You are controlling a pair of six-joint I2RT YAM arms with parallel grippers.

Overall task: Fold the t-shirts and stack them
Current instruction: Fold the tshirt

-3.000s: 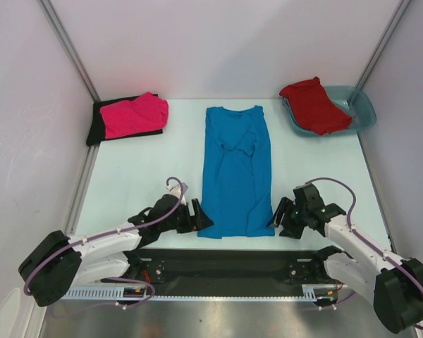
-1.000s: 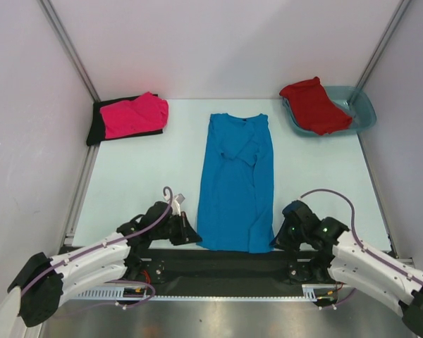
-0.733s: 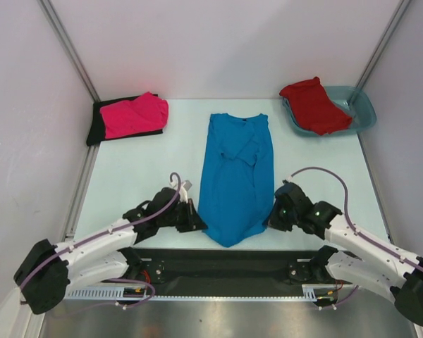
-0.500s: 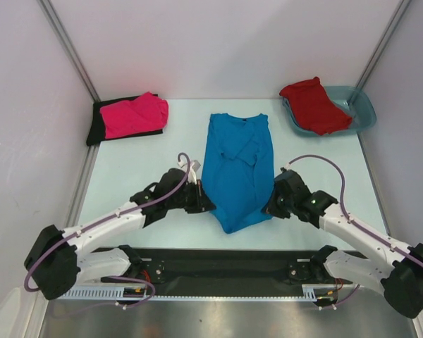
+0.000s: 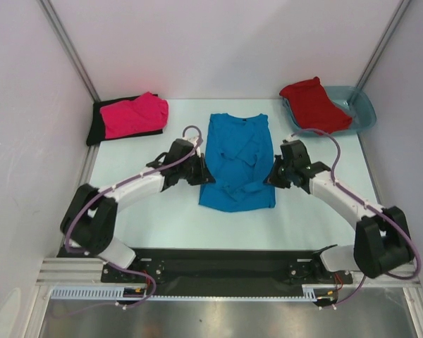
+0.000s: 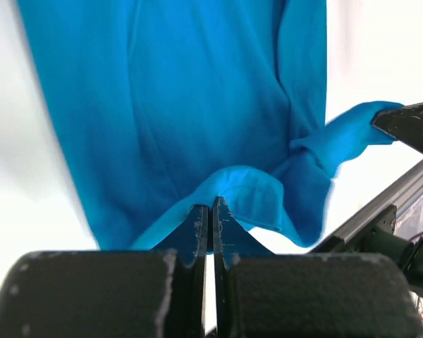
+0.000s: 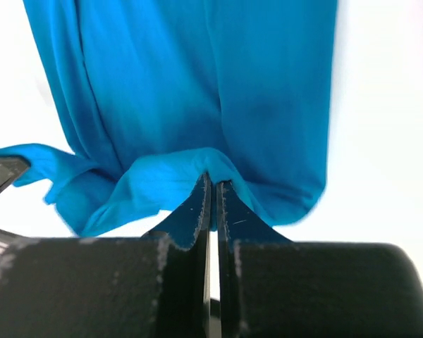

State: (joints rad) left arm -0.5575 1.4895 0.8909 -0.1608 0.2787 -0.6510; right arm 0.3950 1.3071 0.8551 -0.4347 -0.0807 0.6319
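Observation:
The bright blue t-shirt [image 5: 236,158] lies lengthwise at the table's middle, its bottom part lifted and doubled back over itself. My left gripper [image 5: 203,174] is shut on the hem's left corner [image 6: 229,184]. Opposite it, my right gripper [image 5: 271,176] is shut on the hem's right corner [image 7: 176,172]. Both wrist views show pinched blue cloth [image 6: 169,105] [image 7: 197,84] hanging ahead of the closed fingertips. A hot pink t-shirt [image 5: 134,114] rests folded on a black t-shirt [image 5: 96,128] at the back left. The red t-shirt [image 5: 314,104] lies in the tub at the back right.
A translucent teal plastic tub [image 5: 363,113] stands in the back right corner. White walls with metal corner posts [image 5: 67,49] close the table on three sides. A black strip [image 5: 218,264] runs along the near edge by the arm bases.
Both grippers, shut on the blue t-shirt's bottom corners, have travelled from the near edge towards the back, carrying the hem up over the shirt's body. The shirt now looks about three quarters as long.

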